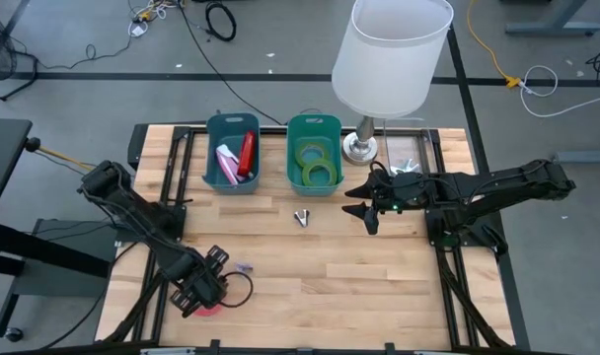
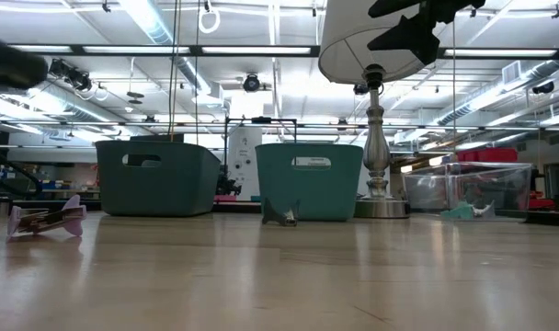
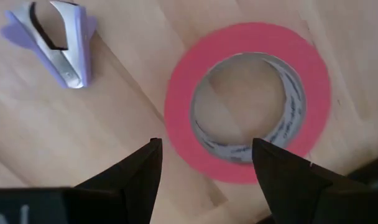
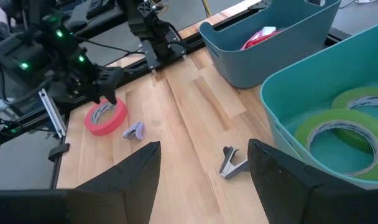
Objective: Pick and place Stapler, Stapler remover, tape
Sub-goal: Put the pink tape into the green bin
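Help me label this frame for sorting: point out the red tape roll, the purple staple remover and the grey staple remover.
red tape roll (image 3: 179,106): left wrist view, on its red outer ring.
purple staple remover (image 3: 74,53): left wrist view, on its metal jaw body.
grey staple remover (image 4: 231,164): right wrist view, on its middle.

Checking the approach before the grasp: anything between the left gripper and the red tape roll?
Nothing visible. The left gripper hangs above the red tape roll with fingers open and the roll showing between them. The purple staple remover lies off to one side, apart from the roll.

no readable text, labels or numbers
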Robot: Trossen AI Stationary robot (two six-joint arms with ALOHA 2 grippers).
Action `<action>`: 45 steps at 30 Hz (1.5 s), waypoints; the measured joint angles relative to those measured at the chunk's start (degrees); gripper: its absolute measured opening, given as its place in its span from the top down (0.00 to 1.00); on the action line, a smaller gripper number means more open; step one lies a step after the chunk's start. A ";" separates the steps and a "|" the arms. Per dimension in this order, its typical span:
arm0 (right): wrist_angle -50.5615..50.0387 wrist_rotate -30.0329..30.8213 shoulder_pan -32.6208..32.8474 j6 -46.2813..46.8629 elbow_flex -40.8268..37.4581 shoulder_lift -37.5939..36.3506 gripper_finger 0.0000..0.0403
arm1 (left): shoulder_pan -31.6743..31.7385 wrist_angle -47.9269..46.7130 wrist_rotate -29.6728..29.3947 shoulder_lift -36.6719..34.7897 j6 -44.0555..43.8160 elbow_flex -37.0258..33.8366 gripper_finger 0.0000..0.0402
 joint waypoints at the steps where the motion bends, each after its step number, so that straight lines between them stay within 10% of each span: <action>1: 0.00 0.00 0.00 0.00 -0.02 0.00 0.41 | 0.01 1.37 -0.01 -0.01 -0.58 -0.95 0.38; 45: 0.00 1.11 -0.02 0.63 -0.02 0.00 0.41 | -0.01 13.45 -5.76 0.14 -16.32 -9.39 0.38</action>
